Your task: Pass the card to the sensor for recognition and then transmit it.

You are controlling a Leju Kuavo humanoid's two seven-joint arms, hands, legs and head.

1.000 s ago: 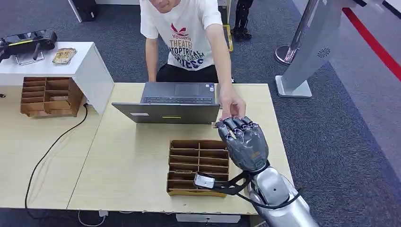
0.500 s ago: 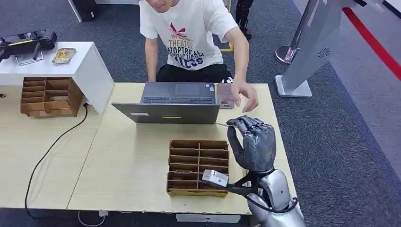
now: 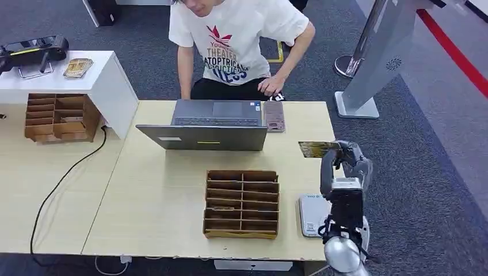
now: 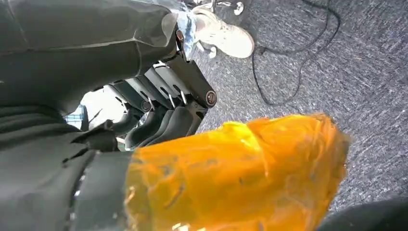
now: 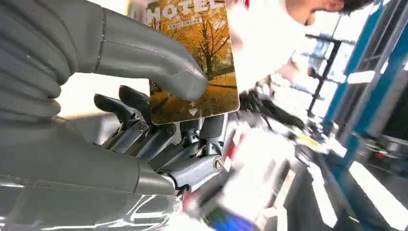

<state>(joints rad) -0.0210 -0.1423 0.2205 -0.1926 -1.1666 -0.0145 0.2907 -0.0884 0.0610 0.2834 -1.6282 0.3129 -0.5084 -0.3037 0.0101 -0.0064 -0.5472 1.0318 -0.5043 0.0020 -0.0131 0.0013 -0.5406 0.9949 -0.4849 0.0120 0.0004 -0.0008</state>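
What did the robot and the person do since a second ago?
The person's hand let go of the card and drew back from the table. The right hand now grips the card and has turned and swung right, uncovering the white sensor. The laptop and cardboard organizer stayed put.
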